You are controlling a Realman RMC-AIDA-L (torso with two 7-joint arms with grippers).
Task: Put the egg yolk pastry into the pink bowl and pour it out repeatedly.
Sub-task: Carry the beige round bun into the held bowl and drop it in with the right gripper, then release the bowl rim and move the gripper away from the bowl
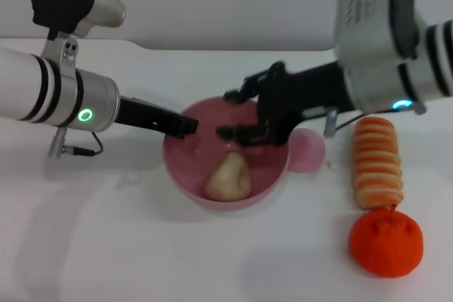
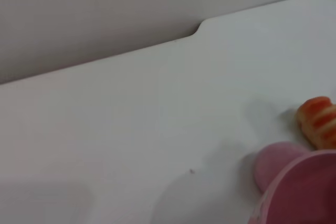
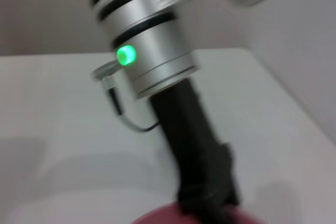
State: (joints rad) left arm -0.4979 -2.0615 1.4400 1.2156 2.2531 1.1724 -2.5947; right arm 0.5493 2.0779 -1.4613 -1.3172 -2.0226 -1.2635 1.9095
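Right hand open over pink bowl rim

Probably a lab test bench: bare white table, plain grey wall, toy food.

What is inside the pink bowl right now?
The egg yolk pastry lies alone in the pink bowl, near its front wall. The open right claw overhangs the far side, hiding part of the interior; the left claw hovers over the rim.
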